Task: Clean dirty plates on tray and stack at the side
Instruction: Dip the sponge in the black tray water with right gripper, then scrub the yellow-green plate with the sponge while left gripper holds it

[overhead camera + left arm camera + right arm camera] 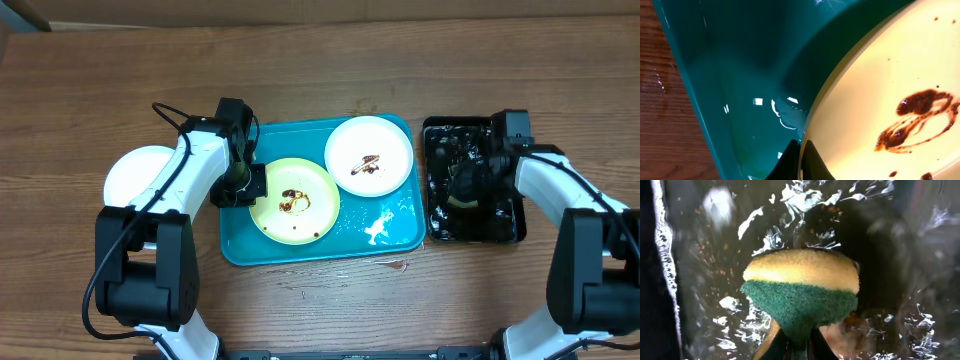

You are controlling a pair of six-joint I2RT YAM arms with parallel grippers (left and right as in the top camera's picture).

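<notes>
Seemingly left fingers (812,167) tight on yellow-green plate (880,75); right fingers (770,342) tight around sponge (800,285), black tray (510,232) beneath.

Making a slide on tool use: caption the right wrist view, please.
Right gripper, jaws shut on a yellow-and-green sponge, holds it over the wet black tray.

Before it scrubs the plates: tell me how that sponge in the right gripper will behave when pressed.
Probably soft: the sponge is pinched to a narrow waist in the right gripper. Likely soaked and drippy, given the foamy water in the black tray. The green scouring face should drag, not slide.
</notes>
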